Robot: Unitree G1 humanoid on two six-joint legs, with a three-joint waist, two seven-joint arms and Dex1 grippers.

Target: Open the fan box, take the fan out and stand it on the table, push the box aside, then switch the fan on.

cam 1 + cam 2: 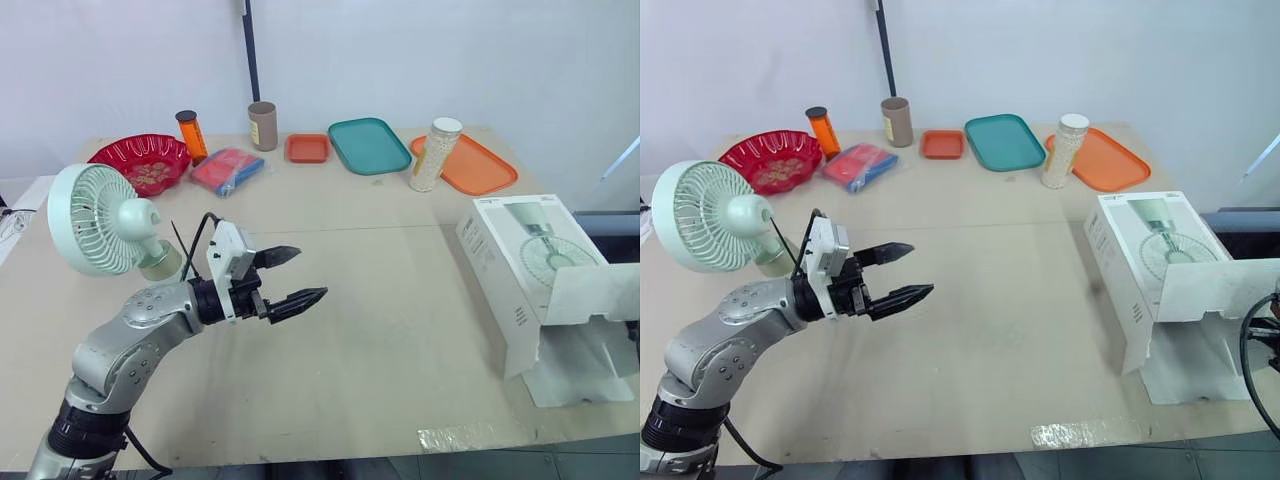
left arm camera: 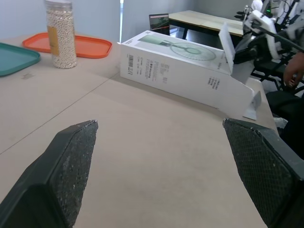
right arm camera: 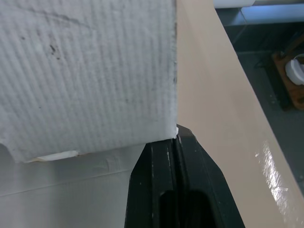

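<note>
Mint-green round plastic fan [image 1: 95, 220] stands upright at the tan table's [image 1: 380, 330] left, already out of its white cardboard box [image 1: 510, 250], which lies at the right edge. Left wrist view: left hand [image 2: 160, 123] spread and empty, free for the switch. Right wrist view: right hand [image 3: 176, 137] pressed together against the box's flap [image 3: 85, 71], probably to push it.

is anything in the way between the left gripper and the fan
Nothing visible is. The fan stands on the table close beside the left arm, with no object between it and the open left gripper. The gripper points away from it, toward the fan box, so it would probably have to swing round.
</note>
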